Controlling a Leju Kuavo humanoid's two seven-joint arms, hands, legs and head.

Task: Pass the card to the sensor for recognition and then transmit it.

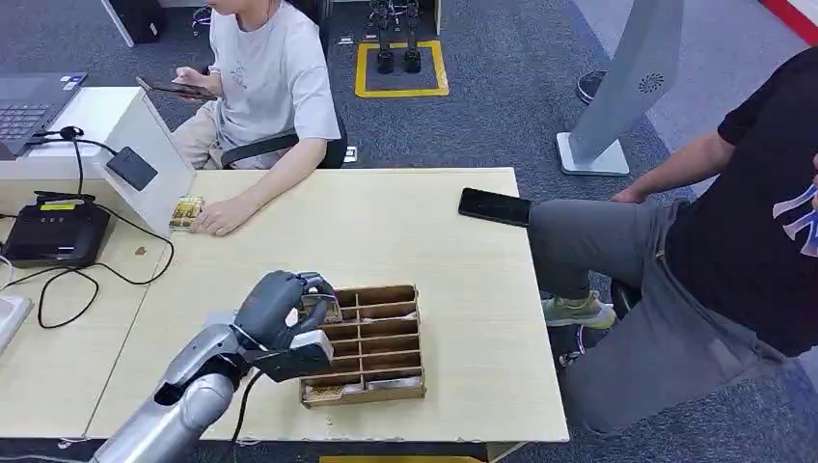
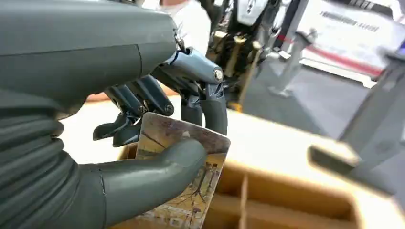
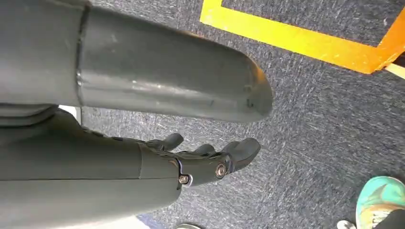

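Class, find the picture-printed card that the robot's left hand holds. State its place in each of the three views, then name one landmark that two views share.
Head view: the picture-printed card peeks from the left hand, over the tray's left end.
Left wrist view: it sits mid-frame, pinched between thumb and fingers.
Right wrist view: not in it.
Shared landmark: the wooden divided tray, also under the card in the left wrist view.
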